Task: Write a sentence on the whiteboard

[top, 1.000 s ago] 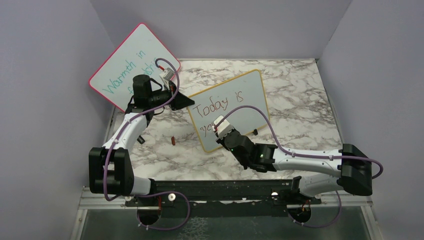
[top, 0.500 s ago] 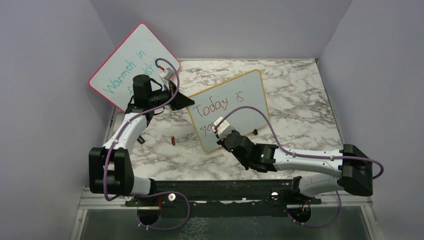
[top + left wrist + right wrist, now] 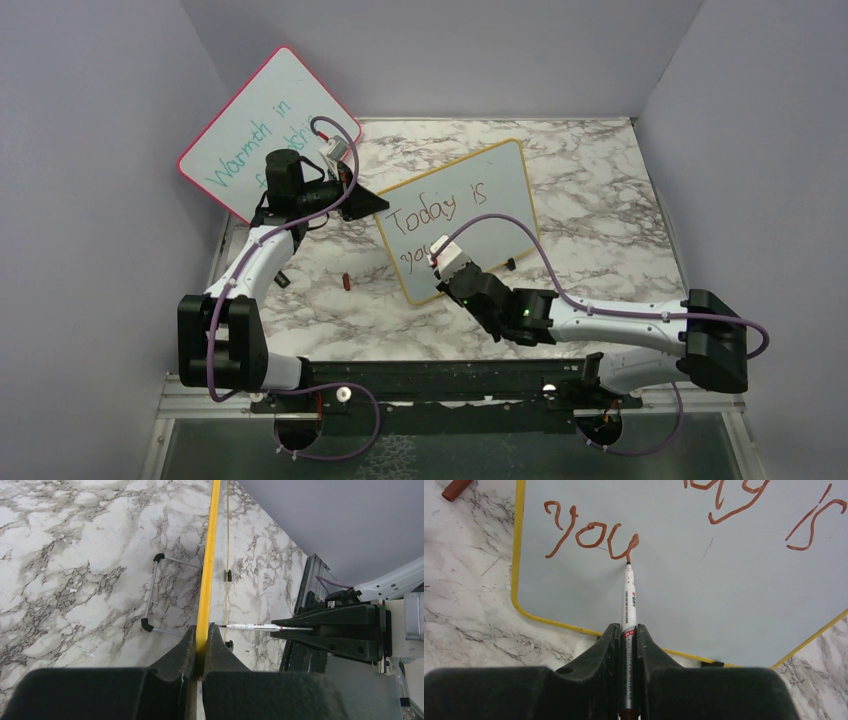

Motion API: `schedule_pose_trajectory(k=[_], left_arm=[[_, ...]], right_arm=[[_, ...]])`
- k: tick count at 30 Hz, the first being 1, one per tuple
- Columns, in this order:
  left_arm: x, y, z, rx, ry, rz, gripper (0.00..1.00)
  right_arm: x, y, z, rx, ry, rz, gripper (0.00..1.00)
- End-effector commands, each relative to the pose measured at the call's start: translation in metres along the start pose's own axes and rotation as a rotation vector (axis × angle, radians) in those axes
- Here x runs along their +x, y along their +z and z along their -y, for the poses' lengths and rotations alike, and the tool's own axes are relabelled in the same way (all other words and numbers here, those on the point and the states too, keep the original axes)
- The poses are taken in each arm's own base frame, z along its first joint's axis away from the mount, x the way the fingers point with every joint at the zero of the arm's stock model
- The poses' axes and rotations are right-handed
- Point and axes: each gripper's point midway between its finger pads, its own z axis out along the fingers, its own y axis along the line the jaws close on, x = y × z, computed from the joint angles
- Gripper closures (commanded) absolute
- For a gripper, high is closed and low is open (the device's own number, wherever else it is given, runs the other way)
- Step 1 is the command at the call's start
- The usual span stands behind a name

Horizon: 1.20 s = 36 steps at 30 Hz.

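Note:
The yellow-framed whiteboard [image 3: 470, 205] stands tilted on the marble table. On it are the red-brown words "Today is" and below them "you" [image 3: 591, 532]. My left gripper [image 3: 383, 207] is shut on the board's left edge; in the left wrist view [image 3: 201, 630] the yellow frame [image 3: 207, 570] sits between the jaws. My right gripper [image 3: 437, 268] is shut on a white marker [image 3: 629, 597]. The marker's tip touches the board at the foot of the "u". In the right wrist view the gripper [image 3: 625, 628] clamps the marker's barrel. The marker also shows in the left wrist view [image 3: 255, 627].
A pink-framed board [image 3: 270, 130] with teal writing leans in the back left corner behind my left arm. A red-brown marker cap [image 3: 344, 281] lies on the table left of the whiteboard. The board's wire stand [image 3: 155, 595] sticks out behind it.
My right gripper has shifted slightly right along the lower line, and the "u" of "you" now shows. The left arm and the board have not moved.

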Motion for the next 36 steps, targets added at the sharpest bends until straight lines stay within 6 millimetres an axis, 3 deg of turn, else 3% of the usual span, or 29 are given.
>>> schedule_pose_trajectory(k=[1, 11, 18, 26, 36], left_arm=[[0.014, 0.000, -0.019, -0.072, -0.009, -0.028, 1.00], [0.014, 0.000, -0.019, -0.072, -0.010, -0.028, 1.00], [0.014, 0.000, -0.019, -0.071, -0.008, -0.027, 1.00], [0.014, 0.000, -0.019, -0.070, -0.010, -0.028, 1.00], [0.014, 0.000, -0.019, -0.071, -0.011, -0.028, 1.00]], right_arm=[[0.010, -0.003, 0.008, 0.025, -0.002, -0.020, 0.99], [-0.026, -0.004, 0.017, 0.063, 0.043, 0.094, 0.99], [-0.037, -0.002, 0.023, 0.092, 0.045, 0.128, 0.99], [-0.032, 0.005, 0.018, 0.081, 0.037, 0.107, 1.00], [-0.011, 0.003, 0.014, 0.053, 0.023, 0.038, 1.00]])
